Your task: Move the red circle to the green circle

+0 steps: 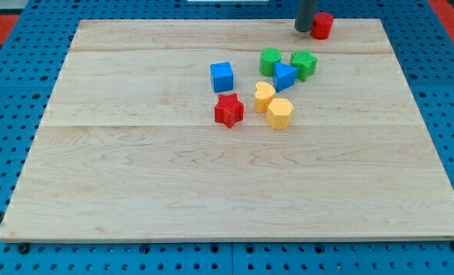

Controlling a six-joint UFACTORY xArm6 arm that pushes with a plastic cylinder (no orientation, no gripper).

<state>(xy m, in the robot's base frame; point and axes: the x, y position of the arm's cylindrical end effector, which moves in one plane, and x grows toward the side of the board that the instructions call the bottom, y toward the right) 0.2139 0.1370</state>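
Red circle [322,25]: top edge, right of centre; rod tip [303,29] touching its left side, gripping nothing. Green circle [270,60]: below-left, awaiting it.

No legible text or markings.

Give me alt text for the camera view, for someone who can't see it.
My tip sits against the view's left side of the red circle at the wooden board's top edge. Below lie the green circle, a green star, two blue blocks, two yellow blocks and a red star.
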